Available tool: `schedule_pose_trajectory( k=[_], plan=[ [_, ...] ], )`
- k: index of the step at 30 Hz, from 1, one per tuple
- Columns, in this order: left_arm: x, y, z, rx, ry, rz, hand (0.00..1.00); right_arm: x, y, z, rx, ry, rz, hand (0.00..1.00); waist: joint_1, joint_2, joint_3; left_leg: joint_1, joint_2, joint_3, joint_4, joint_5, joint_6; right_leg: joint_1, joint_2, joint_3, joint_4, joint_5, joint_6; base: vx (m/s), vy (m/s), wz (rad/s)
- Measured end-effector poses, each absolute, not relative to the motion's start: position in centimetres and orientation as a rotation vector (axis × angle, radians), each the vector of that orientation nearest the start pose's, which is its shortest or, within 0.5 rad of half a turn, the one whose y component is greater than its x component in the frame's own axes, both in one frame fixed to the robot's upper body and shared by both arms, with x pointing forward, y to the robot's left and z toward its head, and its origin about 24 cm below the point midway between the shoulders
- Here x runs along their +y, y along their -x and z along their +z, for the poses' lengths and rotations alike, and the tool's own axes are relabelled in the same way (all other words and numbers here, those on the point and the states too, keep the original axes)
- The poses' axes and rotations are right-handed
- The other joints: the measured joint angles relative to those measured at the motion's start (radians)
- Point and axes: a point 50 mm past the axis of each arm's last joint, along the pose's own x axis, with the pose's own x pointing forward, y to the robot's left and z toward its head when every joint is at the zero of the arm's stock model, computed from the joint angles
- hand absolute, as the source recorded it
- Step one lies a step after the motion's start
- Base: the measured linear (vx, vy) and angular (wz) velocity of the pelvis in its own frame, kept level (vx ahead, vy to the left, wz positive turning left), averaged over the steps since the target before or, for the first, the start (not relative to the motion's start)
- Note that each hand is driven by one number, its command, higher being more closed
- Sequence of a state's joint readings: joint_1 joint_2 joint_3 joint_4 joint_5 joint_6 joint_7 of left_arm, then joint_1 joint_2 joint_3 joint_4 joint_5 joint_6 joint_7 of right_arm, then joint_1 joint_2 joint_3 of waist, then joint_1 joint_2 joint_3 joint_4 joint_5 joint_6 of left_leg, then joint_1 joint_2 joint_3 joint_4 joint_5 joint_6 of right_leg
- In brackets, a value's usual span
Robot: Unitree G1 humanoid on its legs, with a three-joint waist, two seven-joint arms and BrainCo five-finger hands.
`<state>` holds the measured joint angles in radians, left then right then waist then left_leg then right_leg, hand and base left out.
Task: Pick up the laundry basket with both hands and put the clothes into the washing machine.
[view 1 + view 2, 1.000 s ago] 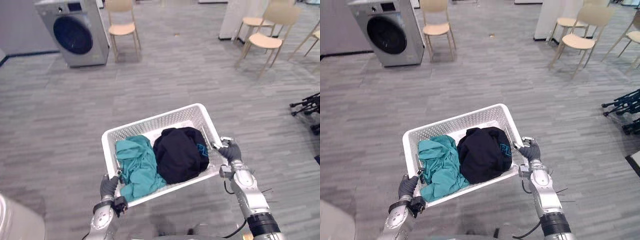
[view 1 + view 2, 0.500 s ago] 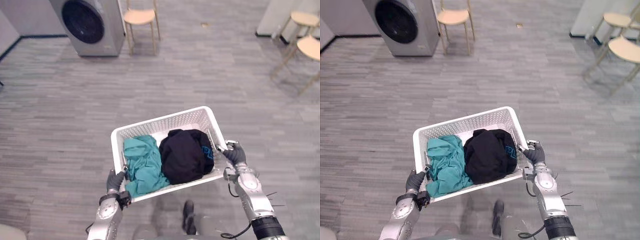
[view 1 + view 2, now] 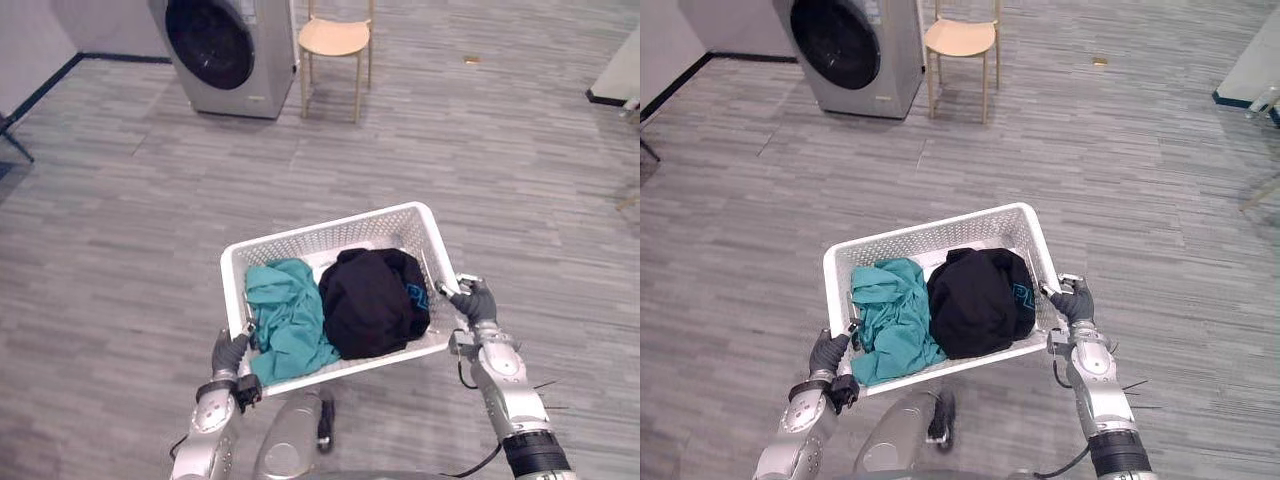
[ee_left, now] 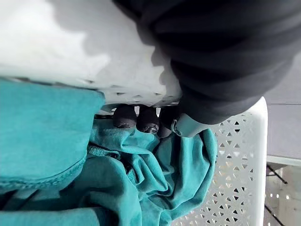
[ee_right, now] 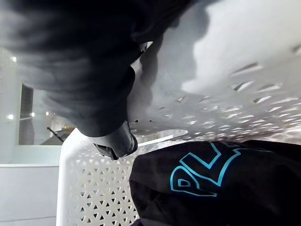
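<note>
Carrying stage, left eye view: the white laundry basket (image 3: 320,232) hangs at lower centre above the floor (image 3: 120,250), with the left hand (image 3: 228,352) clasped on its near-left rim and the right hand (image 3: 475,303) clasped on its right rim. Against the pictures of a second ago the whole frame has shifted and the washing machine (image 3: 225,45), upper left, appears larger. The camera has therefore advanced, which suggests the approach is under way and loading has not begun. Right eye view: one machine, one chair (image 3: 960,38) beside it, one basket, two garments, namely a teal garment (image 3: 890,318) left and a black garment (image 3: 980,300) right. Left wrist view: dark fingertips (image 4: 124,117) curl over the rim against teal cloth. Right wrist view: the hand hooks the rim above the black garment.
</note>
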<state>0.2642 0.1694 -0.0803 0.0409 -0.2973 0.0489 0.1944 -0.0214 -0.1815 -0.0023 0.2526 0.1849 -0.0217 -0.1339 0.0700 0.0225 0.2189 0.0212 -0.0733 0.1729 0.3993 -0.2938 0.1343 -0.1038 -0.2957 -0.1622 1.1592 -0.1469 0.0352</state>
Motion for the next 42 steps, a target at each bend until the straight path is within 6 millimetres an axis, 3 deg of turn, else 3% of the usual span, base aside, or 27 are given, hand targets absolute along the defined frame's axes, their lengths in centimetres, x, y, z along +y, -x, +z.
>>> schedule_pose_trajectory(
  k=[2, 4, 5, 7, 10, 11, 12, 13, 14, 15, 16, 18, 20, 22, 23, 24, 25, 27, 29, 31, 32, 33, 36, 38, 40, 41, 42],
  plan=[
    [18.9, -19.1, -2.3, 0.338, 0.092, 0.202, 1.00, -20.0, -25.0, -0.1, 0.183, 0.012, -0.174, 1.00, -0.005, 0.012, -0.006, 0.089, -0.003, -0.019, -0.104, 0.001, 0.001, -0.121, 0.060, -0.061, -0.066, -0.054, 0.004, 0.54, 0.202, 0.12],
    [19.1, -19.5, -2.0, 0.325, 0.080, 0.195, 1.00, -19.9, -25.0, 0.2, 0.172, 0.016, -0.174, 1.00, -0.023, 0.014, -0.006, 0.168, -0.005, -0.046, -0.185, 0.002, 0.000, -0.202, 0.119, -0.156, -0.281, -0.082, -0.005, 0.68, 0.195, 0.33],
    [19.1, -19.5, -2.1, 0.329, 0.071, 0.187, 1.00, -19.9, -24.9, 0.5, 0.159, 0.016, -0.174, 1.00, -0.042, 0.019, -0.003, 0.226, -0.007, -0.073, -0.237, 0.001, 0.000, -0.229, 0.162, -0.209, -0.492, -0.063, -0.013, 0.50, 0.114, 0.49],
    [19.1, -19.9, -1.9, 0.318, 0.063, 0.180, 1.00, -20.0, -24.5, 0.8, 0.143, 0.022, -0.183, 1.00, -0.075, 0.001, -0.007, 0.319, -0.037, -0.104, -0.320, 0.001, -0.001, -0.263, 0.232, -0.222, -0.892, 0.068, 0.004, 0.81, 0.142, 0.62],
    [18.9, -20.3, -2.0, 0.320, 0.045, 0.169, 1.00, -20.2, -24.2, 1.0, 0.140, 0.037, -0.212, 1.00, -0.106, -0.010, -0.012, 0.447, -0.065, -0.132, -0.338, -0.050, -0.088, -0.310, 0.299, -0.248, -0.975, 0.168, -0.154, 0.79, 0.087, 0.37],
    [18.2, -20.3, -2.4, 0.333, 0.060, 0.167, 1.00, -20.8, -23.6, 0.7, 0.155, 0.058, -0.236, 1.00, -0.126, 0.045, -0.029, 0.456, -0.024, -0.134, -0.265, -0.069, -0.105, -0.320, 0.335, -0.223, -0.906, 0.279, -0.285, 0.92, 0.130, 0.12],
    [17.8, -20.2, -2.6, 0.339, 0.063, 0.164, 1.00, -21.2, -23.3, 0.5, 0.170, 0.067, -0.253, 1.00, -0.124, 0.086, -0.041, 0.425, 0.012, -0.108, -0.143, -0.067, -0.107, -0.315, 0.349, -0.237, -0.856, 0.285, -0.290, 0.92, 0.183, -0.16],
    [17.6, -20.5, -2.5, 0.335, 0.054, 0.158, 1.00, -21.5, -23.1, 0.5, 0.175, 0.063, -0.270, 1.00, -0.123, 0.125, -0.041, 0.325, 0.064, -0.043, 0.124, 0.011, -0.141, -0.284, 0.392, -0.221, -0.821, 0.207, -0.243, 0.91, 0.188, -0.47],
    [17.5, -20.7, -2.7, 0.340, 0.048, 0.157, 1.00, -21.5, -23.1, 0.5, 0.179, 0.061, -0.273, 1.00, -0.117, 0.125, -0.040, 0.267, 0.084, -0.004, 0.259, 0.119, -0.149, -0.258, 0.406, -0.194, -0.822, 0.182, -0.222, 0.86, 0.186, -0.55],
    [17.4, -20.9, -3.0, 0.356, 0.039, 0.146, 1.00, -21.4, -22.7, 0.5, 0.180, 0.053, -0.285, 1.00, -0.112, 0.126, -0.037, 0.140, 0.179, 0.050, 0.583, 0.155, -0.115, -0.158, 0.437, -0.162, -0.872, 0.149, -0.198, 0.80, 0.151, -0.47],
    [17.2, -20.7, -3.2, 0.363, 0.041, 0.131, 1.00, -21.5, -22.2, 0.4, 0.183, 0.056, -0.304, 1.00, -0.105, 0.107, -0.023, 0.053, 0.244, 0.089, 0.795, 0.121, -0.069, -0.031, 0.448, -0.117, -0.930, 0.120, -0.173, 0.78, 0.138, -0.47],
    [17.2, -20.4, -3.2, 0.362, 0.046, 0.129, 1.00, -21.6, -21.9, 0.4, 0.178, 0.054, -0.317, 1.00, -0.078, 0.061, -0.010, -0.081, 0.271, 0.116, 0.902, 0.064, -0.031, 0.129, 0.411, -0.017, -1.010, 0.091, -0.131, 0.80, 0.213, -0.91],
    [17.1, -20.6, -2.6, 0.335, 0.049, 0.122, 1.00, -21.7, -22.0, 0.7, 0.165, 0.052, -0.325, 1.00, -0.054, 0.041, -0.003, -0.264, 0.278, 0.089, 0.871, 0.014, -0.077, 0.221, 0.352, 0.060, -1.054, 0.062, -0.083, 0.70, 0.309, -1.06],
    [16.6, -20.9, -2.3, 0.316, 0.053, 0.108, 1.00, -22.2, -21.9, 0.8, 0.159, 0.049, -0.347, 1.00, -0.055, 0.041, 0.009, -0.439, 0.281, 0.006, 0.553, 0.005, -0.132, 0.273, 0.259, 0.111, -1.003, -0.037, 0.037, 0.72, 0.492, -0.69],
    [16.3, -20.9, -2.3, 0.315, 0.055, 0.100, 1.00, -22.5, -21.8, 0.8, 0.159, 0.050, -0.358, 1.00, -0.056, 0.053, 0.008, -0.443, 0.282, -0.017, 0.393, 0.034, -0.172, 0.285, 0.242, 0.119, -0.981, -0.074, 0.066, 0.87, 0.639, -0.38],
    [15.8, -21.0, -2.3, 0.317, 0.056, 0.087, 1.00, -23.1, -21.4, 0.3, 0.178, 0.057, -0.380, 1.00, -0.059, 0.071, 0.011, -0.395, 0.277, -0.004, 0.166, 0.208, -0.126, 0.324, 0.216, 0.148, -0.947, -0.147, 0.135, 0.72, 0.540, -0.07],
    [16.0, -21.1, -2.3, 0.319, 0.039, 0.089, 1.00, -22.8, -21.2, -0.5, 0.214, 0.030, -0.391, 1.00, -0.059, 0.028, 0.009, -0.362, 0.241, 0.038, 0.140, 0.207, -0.132, 0.342, 0.178, 0.152, -0.956, -0.156, 0.138, 0.64, 0.439, 0.04],
    [16.1, -20.9, -2.1, 0.311, 0.024, 0.092, 1.00, -22.6, -21.8, -0.3, 0.207, 0.017, -0.396, 1.00, -0.039, 0.021, 0.008, -0.338, 0.187, 0.047, 0.138, 0.180, -0.109, 0.348, 0.208, 0.156, -1.041, -0.096, 0.068, 0.53, 0.284, -0.04],
    [16.0, -20.8, -1.7, 0.296, 0.032, 0.097, 1.00, -22.6, -22.0, -0.2, 0.203, 0.023, -0.389, 1.00, -0.024, 0.019, 0.005, -0.315, 0.167, 0.079, 0.203, 0.083, -0.060, 0.367, 0.192, 0.121, -1.017, -0.061, 0.079, 0.49, 0.219, -0.23],
    [16.1, -20.7, -1.7, 0.298, 0.030, 0.098, 1.00, -22.5, -22.3, -0.5, 0.214, 0.019, -0.388, 1.00, -0.023, 0.016, 0.005, -0.240, 0.133, 0.100, 0.194, 0.018, -0.046, 0.306, 0.150, 0.163, -0.783, -0.081, 0.148, 0.50, 0.269, -0.18],
    [16.2, -20.5, -1.9, 0.305, 0.023, 0.096, 1.00, -22.4, -22.1, -1.0, 0.233, 0.015, -0.386, 1.00, -0.029, 0.009, 0.008, -0.163, 0.100, 0.115, 0.156, -0.002, -0.039, 0.227, 0.123, 0.197, -0.525, -0.053, 0.208, 0.59, 0.282, -0.11],
    [16.2, -20.4, -2.0, 0.319, 0.016, 0.096, 1.00, -22.3, -21.8, -1.8, 0.263, 0.008, -0.385, 1.00, -0.029, 0.005, 0.010, -0.072, 0.066, 0.125, 0.106, -0.018, -0.035, 0.141, 0.093, 0.196, -0.245, -0.030, 0.211, 0.58, 0.252, -0.10],
    [16.6, -19.9, -2.4, 0.342, 0.001, 0.100, 1.00, -21.9, -21.6, -2.7, 0.303, 0.003, -0.369, 1.00, -0.047, 0.015, 0.007, 0.119, 0.026, 0.128, -0.038, -0.020, -0.037, -0.010, 0.051, 0.079, 0.010, -0.067, 0.069, 0.43, 0.146, -0.01],
    [17.1, -20.0, -2.3, 0.338, -0.020, 0.099, 1.00, -21.5, -21.8, -2.7, 0.300, 0.004, -0.351, 1.00, -0.054, 0.012, 0.007, 0.194, 0.026, 0.121, -0.105, -0.020, -0.037, -0.109, 0.057, -0.014, -0.079, -0.096, 0.026, 0.35, 0.081, 0.07],
    [17.1, -20.0, -2.3, 0.338, -0.026, 0.097, 1.00, -21.5, -21.8, -2.7, 0.300, 0.006, -0.348, 1.00, -0.066, 0.012, 0.008, 0.261, 0.038, 0.087, -0.159, -0.033, -0.061, -0.203, 0.126, -0.062, -0.380, -0.098, 0.006, 0.42, 0.044, 0.34],
    [17.1, -20.1, -2.3, 0.337, -0.027, 0.094, 1.00, -21.5, -21.8, -2.7, 0.300, 0.007, -0.349, 1.00, -0.073, 0.010, 0.008, 0.274, 0.042, 0.073, -0.167, -0.038, -0.070, -0.214, 0.149, -0.058, -0.485, -0.076, 0.011, 0.55, -0.013, 0.64],
    [17.1, -20.2, -2.4, 0.341, -0.030, 0.091, 1.00, -21.6, -21.8, -2.6, 0.298, 0.008, -0.349, 1.00, -0.086, 0.003, 0.008, 0.310, 0.044, 0.043, -0.189, -0.048, -0.089, -0.222, 0.185, -0.047, -0.706, 0.005, 0.018, 0.62, -0.059, 0.73]
  ],
)
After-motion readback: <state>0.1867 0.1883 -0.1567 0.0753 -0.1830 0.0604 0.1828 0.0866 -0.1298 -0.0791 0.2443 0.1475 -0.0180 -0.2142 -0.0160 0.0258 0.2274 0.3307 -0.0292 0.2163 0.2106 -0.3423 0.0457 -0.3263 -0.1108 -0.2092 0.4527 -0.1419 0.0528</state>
